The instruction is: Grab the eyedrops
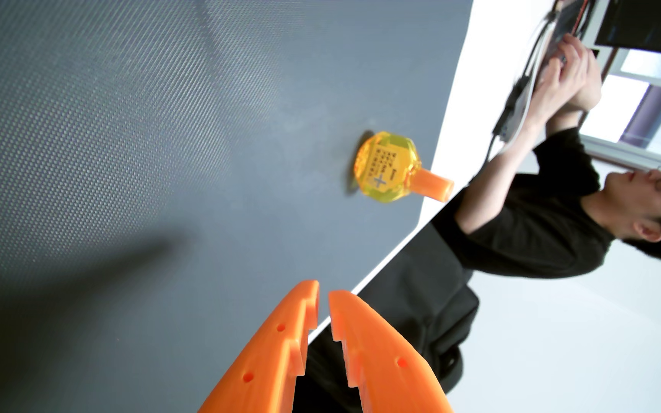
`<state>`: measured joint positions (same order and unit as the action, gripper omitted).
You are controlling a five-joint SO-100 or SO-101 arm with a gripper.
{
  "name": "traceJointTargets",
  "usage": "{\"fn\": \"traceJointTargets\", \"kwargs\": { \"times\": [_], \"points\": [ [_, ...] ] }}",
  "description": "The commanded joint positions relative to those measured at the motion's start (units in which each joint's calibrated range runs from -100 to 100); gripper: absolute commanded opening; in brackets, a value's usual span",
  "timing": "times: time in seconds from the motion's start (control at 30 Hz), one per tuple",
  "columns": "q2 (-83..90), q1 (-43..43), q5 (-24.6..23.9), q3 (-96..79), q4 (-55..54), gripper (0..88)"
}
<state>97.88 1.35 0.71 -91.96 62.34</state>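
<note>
The wrist view lies on its side. A small yellow eyedrop bottle (387, 170) with an orange cap (436, 188) stands on the dark grey mat (142, 139), cap pointing right in the picture. My orange gripper (323, 292) comes in from the bottom edge. Its two toothed fingers nearly touch at the tips, with a thin gap and nothing between them. The bottle is well clear of the tips, up and to the right of them.
The mat's edge (436, 155) runs diagonally just right of the bottle, with a white table strip beyond. A person in a black shirt (539, 222) sits past the edge, hands on a device (527, 79) with cables. A monitor (647, 27) is at the top right.
</note>
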Motion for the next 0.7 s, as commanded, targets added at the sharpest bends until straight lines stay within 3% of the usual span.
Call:
{"fn": "traceJointTargets", "kwargs": {
  "times": [0.0,0.23,0.67],
  "points": [
    [0.17,0.31,-1.83,3.67,0.10,1.0],
    [0.17,1.48,-1.99,10.60,6.85,1.0],
    [-6.20,1.31,-1.94,16.55,6.85,1.4]
  ]
}}
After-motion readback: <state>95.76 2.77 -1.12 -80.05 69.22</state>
